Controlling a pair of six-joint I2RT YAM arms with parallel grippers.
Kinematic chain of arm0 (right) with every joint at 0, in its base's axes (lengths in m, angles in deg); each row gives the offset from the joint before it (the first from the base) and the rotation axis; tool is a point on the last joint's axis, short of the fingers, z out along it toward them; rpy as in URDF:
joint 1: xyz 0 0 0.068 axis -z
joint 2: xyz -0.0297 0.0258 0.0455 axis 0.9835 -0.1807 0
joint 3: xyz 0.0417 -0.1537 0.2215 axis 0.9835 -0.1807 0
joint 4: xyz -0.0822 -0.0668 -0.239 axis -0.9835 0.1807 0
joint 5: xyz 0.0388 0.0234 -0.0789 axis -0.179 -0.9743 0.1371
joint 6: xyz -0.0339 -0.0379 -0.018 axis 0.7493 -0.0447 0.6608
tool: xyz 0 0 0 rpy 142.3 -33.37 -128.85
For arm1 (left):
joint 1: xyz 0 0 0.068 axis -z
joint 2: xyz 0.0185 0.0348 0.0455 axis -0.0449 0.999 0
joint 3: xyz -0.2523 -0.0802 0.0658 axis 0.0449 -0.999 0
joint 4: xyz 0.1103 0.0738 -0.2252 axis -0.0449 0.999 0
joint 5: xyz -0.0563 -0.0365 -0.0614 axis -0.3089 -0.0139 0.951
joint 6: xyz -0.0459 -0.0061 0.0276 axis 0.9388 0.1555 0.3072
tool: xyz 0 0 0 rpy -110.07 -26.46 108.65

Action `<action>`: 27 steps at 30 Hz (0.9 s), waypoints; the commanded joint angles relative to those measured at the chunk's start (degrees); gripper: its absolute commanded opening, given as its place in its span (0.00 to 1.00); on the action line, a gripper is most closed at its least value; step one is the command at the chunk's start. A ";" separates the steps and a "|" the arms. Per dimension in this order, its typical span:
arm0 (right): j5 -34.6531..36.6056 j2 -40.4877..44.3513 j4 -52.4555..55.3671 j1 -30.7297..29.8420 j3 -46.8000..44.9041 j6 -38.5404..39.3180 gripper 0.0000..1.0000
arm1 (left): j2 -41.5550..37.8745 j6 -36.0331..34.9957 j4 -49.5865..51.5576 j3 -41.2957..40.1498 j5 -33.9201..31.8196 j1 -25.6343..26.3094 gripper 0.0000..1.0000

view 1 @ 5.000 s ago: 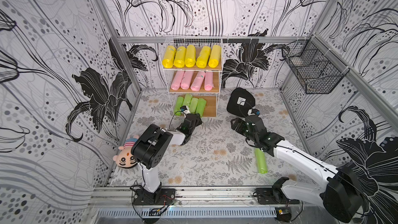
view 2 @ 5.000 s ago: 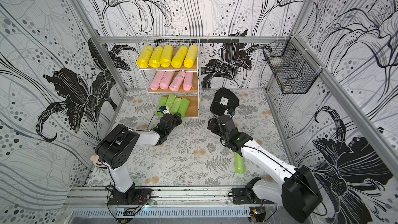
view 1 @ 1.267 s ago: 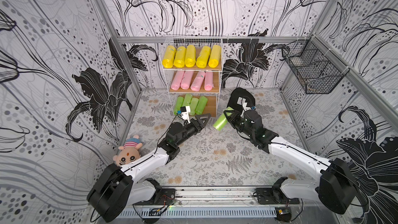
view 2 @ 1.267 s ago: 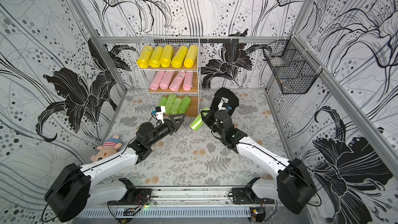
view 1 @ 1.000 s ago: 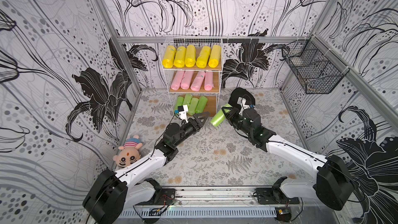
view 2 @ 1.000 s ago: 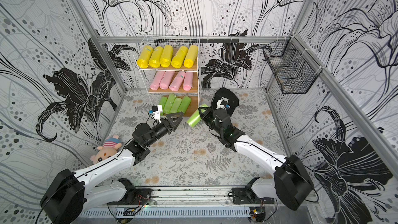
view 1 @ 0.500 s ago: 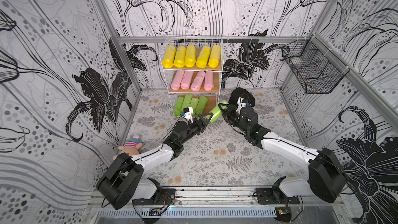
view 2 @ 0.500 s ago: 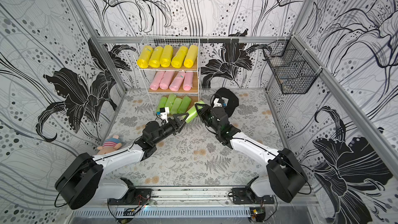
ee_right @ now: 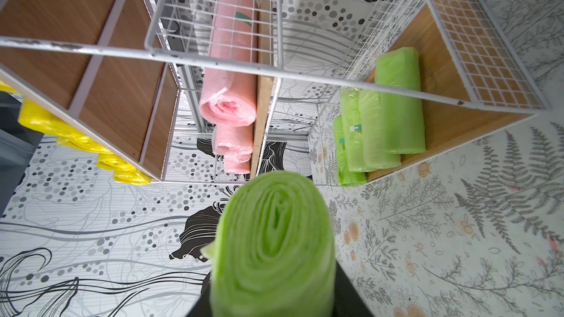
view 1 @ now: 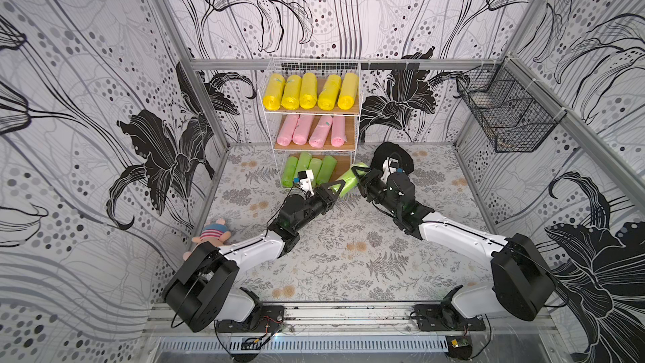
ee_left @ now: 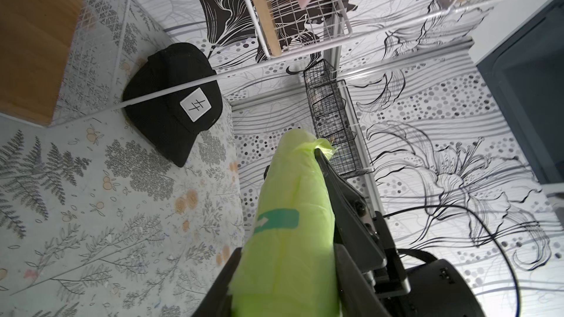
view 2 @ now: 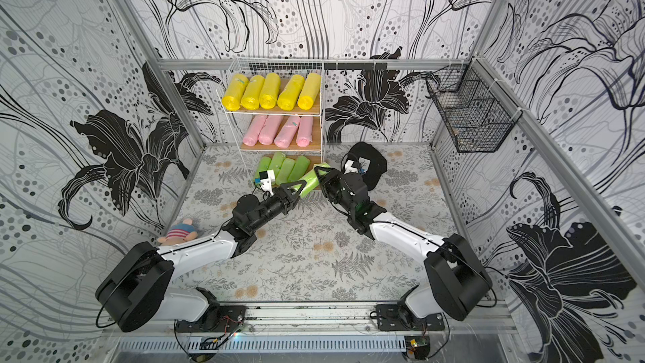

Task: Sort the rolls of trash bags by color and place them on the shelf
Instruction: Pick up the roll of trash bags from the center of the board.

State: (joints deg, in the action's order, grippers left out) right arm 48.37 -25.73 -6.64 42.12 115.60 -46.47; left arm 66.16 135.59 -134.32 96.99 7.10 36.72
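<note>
A black mesh basket hangs on the right wall. A black cap lies just behind the right wrist, and a plush toy sits by the left wall. The shelf carries five yellow rolls on top, four pink rolls in the middle and four green rolls on the bottom board (bare wood shows to their right).

The left arm and right arm stretch forward and converge before that bottom tier. The left gripper pinches one end of the fifth green roll, which is tilted. The right gripper has its fingers on either side of the other end, though whether they press it I cannot tell.
</note>
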 commanded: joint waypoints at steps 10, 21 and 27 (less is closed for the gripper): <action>4.29 8.48 11.44 0.99 -2.54 8.33 0.89 | 0.30 -1.19 -4.14 -2.98 -5.96 -0.13 0.25; 11.37 23.64 32.82 6.01 -4.85 25.28 0.94 | 2.01 -16.63 8.47 -2.12 -15.68 -1.99 0.24; 12.17 24.60 37.85 6.10 -3.37 28.66 0.94 | 9.15 -20.76 9.81 3.25 -20.70 -3.03 0.24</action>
State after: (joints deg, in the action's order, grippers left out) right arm 58.64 -1.71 25.67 48.08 110.91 -22.14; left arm 73.53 120.12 -123.37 96.95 -9.07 34.19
